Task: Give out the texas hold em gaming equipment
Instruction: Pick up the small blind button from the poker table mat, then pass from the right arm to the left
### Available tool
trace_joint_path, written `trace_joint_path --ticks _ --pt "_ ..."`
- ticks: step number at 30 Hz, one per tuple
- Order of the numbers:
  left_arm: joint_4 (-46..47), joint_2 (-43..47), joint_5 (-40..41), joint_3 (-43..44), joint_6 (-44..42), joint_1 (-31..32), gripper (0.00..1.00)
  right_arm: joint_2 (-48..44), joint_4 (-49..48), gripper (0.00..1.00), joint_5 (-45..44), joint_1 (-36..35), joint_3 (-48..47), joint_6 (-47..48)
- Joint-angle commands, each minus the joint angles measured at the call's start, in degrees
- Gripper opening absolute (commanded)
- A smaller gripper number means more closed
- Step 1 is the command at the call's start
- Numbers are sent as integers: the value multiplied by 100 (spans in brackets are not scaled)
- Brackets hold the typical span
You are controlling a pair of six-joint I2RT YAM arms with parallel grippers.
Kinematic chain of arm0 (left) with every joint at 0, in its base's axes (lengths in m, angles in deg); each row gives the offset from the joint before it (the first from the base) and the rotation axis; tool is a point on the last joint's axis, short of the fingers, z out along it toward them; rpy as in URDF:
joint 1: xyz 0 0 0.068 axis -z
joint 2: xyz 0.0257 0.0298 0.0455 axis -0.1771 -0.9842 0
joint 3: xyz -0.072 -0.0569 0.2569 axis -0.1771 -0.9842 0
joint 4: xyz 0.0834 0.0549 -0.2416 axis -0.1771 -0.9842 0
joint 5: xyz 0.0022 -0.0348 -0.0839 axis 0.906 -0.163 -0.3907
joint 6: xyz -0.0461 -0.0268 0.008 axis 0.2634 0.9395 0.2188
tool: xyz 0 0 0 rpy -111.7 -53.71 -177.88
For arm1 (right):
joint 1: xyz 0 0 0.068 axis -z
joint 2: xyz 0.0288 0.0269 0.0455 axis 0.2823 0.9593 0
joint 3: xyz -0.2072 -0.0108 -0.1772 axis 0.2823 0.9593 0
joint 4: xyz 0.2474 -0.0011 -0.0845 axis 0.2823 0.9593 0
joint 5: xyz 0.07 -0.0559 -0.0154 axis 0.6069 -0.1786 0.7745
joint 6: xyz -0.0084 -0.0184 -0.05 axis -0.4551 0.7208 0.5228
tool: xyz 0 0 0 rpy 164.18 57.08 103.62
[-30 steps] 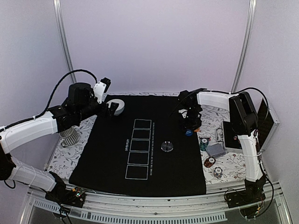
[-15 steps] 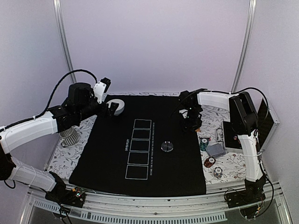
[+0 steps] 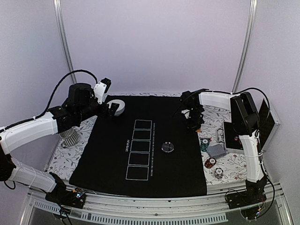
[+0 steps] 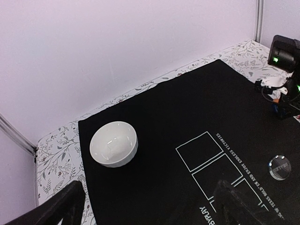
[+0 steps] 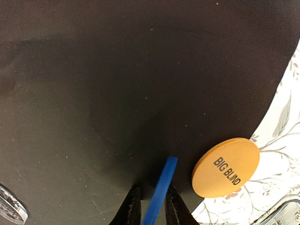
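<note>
Now the right gripper (image 3: 193, 123) has closed narrow on the blue button disc (image 5: 160, 192). A second ago that disc lay flat on the black mat (image 3: 112, 154); it stands on edge between the fingers, seemingly just off the cloth (I can't be sure of that). I judge the pick made and the disc ready to carry to a seat. The orange BIG BLIND disc (image 5: 225, 167) lies just beside it, straddling the mat's right edge, so I'd steer left, where bare mat opens toward the dealer button (image 3: 167, 147). The chip stacks (image 3: 204, 143) and playing cards (image 3: 216, 150) wait on the floral cloth, off the mat. My left gripper (image 3: 111, 108) hangs wide open and empty near the white bowl (image 4: 114, 144).
</note>
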Motion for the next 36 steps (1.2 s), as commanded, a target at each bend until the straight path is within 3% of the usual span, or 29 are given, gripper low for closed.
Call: trace_joint_path --ticks 1,9,17,22,27,30,33,36 --pt "28 13 -23 -52 -28 -38 98 -168 202 20 -291 41 -15 -21" --pt "28 -6 -33 -52 -28 -40 98 -481 308 5 -405 41 -68 -37" --pt "110 52 -487 -94 -55 -43 98 -1233 195 3 490 5 37 532" --pt "426 287 -2251 -310 -252 -38 98 -1950 -83 3 2087 -388 255 1190" --pt "715 407 -5439 -535 -462 -21 94 -2394 -708 3 4046 -1508 469 1997" --pt "811 350 -6847 -630 -491 24 93 -2254 -848 2 4618 -2115 178 2319" --pt "790 290 -7571 -601 -466 50 89 -2144 -1029 2 4938 -2379 -55 2388" --pt "733 355 -7531 -591 -522 50 84 -2196 -1322 2 5112 -2456 -27 2398"
